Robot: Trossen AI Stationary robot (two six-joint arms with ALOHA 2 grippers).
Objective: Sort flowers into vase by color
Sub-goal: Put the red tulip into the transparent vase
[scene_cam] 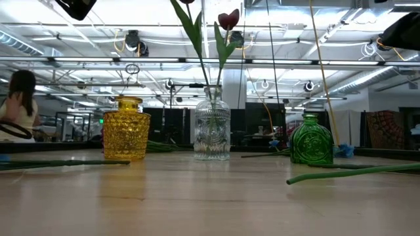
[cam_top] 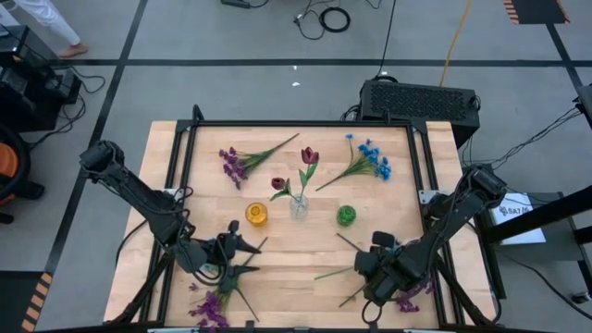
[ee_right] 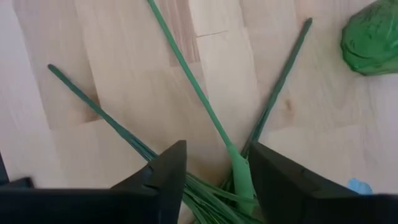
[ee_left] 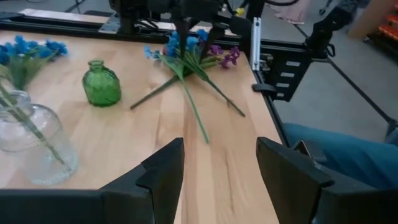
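A light wooden table (cam_top: 305, 245) framed by black rails is seen from above, standing on a grey floor crossed by dark tape lines, with cables and a black box behind it. In the low view a large hall with ceiling lights and pipes is shown beyond the table, and a seated person (scene_cam: 18, 108) is visible at its far left. Three vases are lined up mid-table: a yellow vase (cam_top: 256, 215), a clear vase (cam_top: 299, 206) holding dark red flowers (cam_top: 309, 157), and a green vase (cam_top: 346, 215). A purple sprig (cam_top: 236, 164) and a blue sprig (cam_top: 370, 159) are laid on the far part of the table. At the near right edge a bundle of flowers (ee_left: 193, 53) is lying with its green stems (ee_right: 193, 87) fanned over the wood; the right gripper (ee_right: 214, 171) is lowered over these stems, its fingers parted with a stem between them, not clamped. The left gripper (ee_left: 217, 165) is held near the front left, released and empty, beside more purple flowers (cam_top: 211, 307)
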